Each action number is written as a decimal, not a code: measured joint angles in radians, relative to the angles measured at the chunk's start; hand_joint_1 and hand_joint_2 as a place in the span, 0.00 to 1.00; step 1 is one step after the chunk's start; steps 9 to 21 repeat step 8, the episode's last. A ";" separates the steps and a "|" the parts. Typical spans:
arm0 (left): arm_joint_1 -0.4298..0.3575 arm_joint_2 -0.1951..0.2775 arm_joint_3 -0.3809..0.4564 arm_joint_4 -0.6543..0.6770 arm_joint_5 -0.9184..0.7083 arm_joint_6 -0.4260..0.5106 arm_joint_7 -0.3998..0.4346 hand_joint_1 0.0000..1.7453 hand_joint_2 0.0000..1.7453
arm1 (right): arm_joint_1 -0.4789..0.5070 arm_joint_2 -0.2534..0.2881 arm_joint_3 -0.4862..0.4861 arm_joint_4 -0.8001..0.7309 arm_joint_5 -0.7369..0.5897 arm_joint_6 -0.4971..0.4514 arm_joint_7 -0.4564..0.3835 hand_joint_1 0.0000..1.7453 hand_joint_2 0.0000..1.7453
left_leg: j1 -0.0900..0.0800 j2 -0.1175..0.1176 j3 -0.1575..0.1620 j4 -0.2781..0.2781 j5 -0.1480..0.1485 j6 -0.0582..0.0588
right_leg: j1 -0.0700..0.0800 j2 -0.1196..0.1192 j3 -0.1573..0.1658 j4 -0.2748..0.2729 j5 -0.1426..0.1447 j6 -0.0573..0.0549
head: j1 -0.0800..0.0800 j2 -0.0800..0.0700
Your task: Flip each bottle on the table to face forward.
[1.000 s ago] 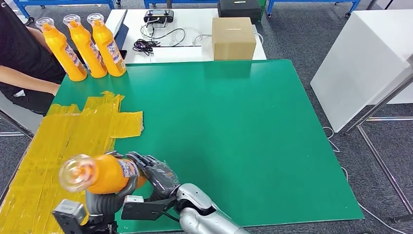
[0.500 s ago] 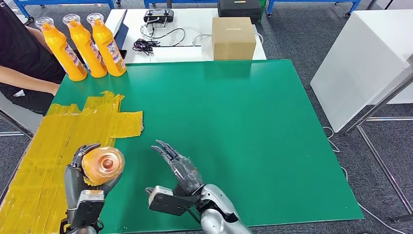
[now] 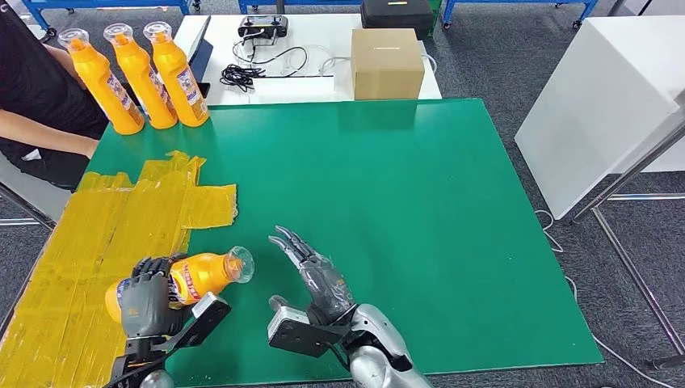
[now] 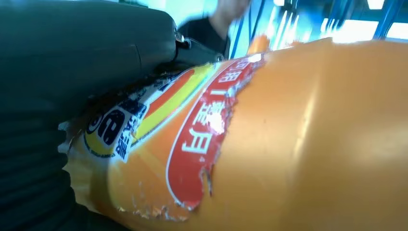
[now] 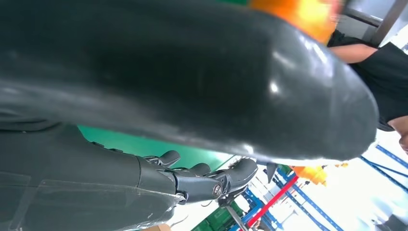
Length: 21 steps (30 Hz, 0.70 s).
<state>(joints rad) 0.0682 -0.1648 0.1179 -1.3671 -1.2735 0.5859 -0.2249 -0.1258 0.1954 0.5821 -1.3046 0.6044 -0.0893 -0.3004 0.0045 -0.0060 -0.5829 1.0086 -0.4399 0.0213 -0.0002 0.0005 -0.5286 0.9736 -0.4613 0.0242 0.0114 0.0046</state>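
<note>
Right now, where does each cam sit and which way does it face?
Head view: high on the body, looking down at the green table; left robot hand grips the held bottle, right robot hand open.
Left wrist view: behind the left robot hand, facing the held bottle's label.
Right wrist view: behind the right robot hand, looking across the table.
Shared: held bottle, head and left wrist.

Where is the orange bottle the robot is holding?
In the head view, the orange bottle lies sideways in the left hand, near the table's front left corner over the yellow tape, its cap toward the open right hand.
</note>
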 joint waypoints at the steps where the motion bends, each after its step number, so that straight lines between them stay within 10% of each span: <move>1: -0.016 0.006 0.000 0.037 -0.022 -0.014 0.023 1.00 1.00 | 0.002 -0.002 -0.003 -0.004 -0.002 0.001 -0.002 0.00 0.00 | 0.000 0.000 0.000 0.000 0.000 0.000 | 0.000 0.000 0.000 0.000 0.000 0.000 | 0.000 0.000; 21: -0.095 0.026 -0.011 0.185 -0.119 -0.016 0.121 1.00 1.00 | 0.004 -0.009 -0.016 -0.016 -0.006 0.018 -0.007 0.00 0.00 | 0.000 0.000 0.003 0.000 0.000 0.000 | 0.000 0.000 0.004 0.000 0.000 0.000 | 0.000 0.000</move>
